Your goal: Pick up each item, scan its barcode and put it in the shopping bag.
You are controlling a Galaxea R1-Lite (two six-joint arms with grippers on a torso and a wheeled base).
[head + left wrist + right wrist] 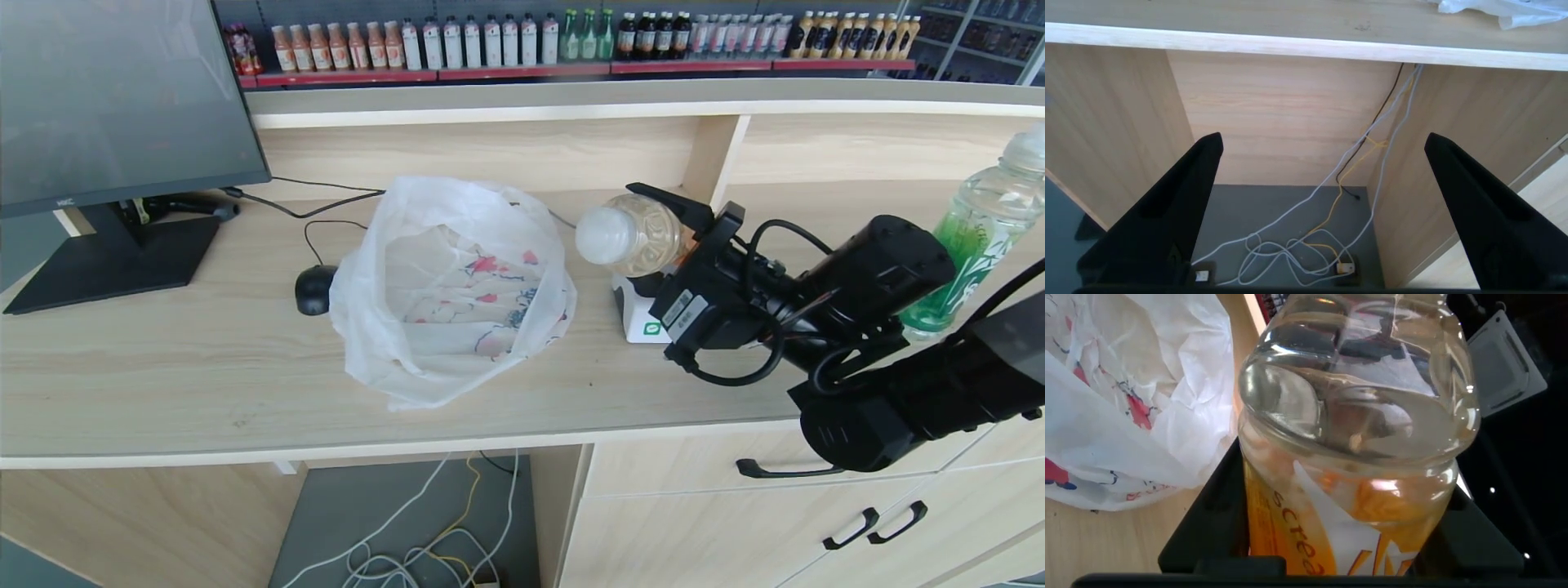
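Over the right part of the pale wooden bench (163, 367), clamped between the black fingers of the right claw (653, 237) — a clear plastic bottle with a white cap and orange label (624, 235), held off the surface, lying sideways, cap end turned toward the crumpled white translucent plastic shopping bag with red and blue print (453, 286). Just beside the bag's right rim, not touching it. Close under the bottle, standing on the bench, a small white box with a green mark (641, 318). Bag near the middle of the bench, mouth gaping upward. Farther right, upright and well apart from the bag, a tall clear bottle with a green label (971, 237). Left of the bag, a black computer mouse (313, 290) and a dark monitor on a black stand (114, 90). In front of the bench, above its top, left claw (1323, 220) — fingers spread wide, nothing between them, facing loose white and yellow cables (1315, 245) on the grey floor.
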